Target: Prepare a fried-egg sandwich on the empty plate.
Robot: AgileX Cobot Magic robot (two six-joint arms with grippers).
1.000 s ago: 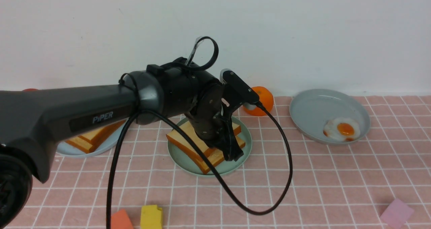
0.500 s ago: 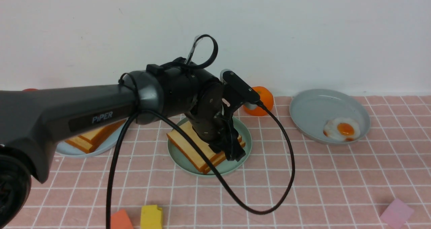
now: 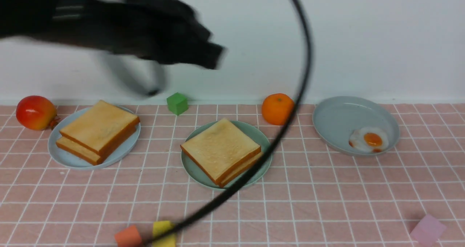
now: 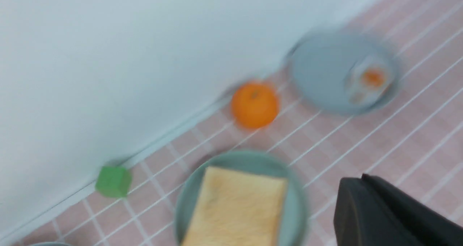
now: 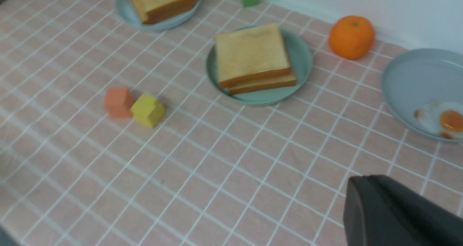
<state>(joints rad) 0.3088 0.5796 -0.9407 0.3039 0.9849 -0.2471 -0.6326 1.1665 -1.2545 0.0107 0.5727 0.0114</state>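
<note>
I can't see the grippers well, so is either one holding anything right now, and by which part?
Nothing is held. Both grippers are shut on nothing; the two toast slices lie stacked on the mint-green plate, and the fried egg lies untouched on its grey-blue plate.

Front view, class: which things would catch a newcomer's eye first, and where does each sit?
The blurred black left arm sweeps high across the white wall, its cable arcing down over the scene. Below it, stacked toast slices lie on the mint-green plate at the centre. To the right, a small fried egg lies in a grey-blue plate.
</note>
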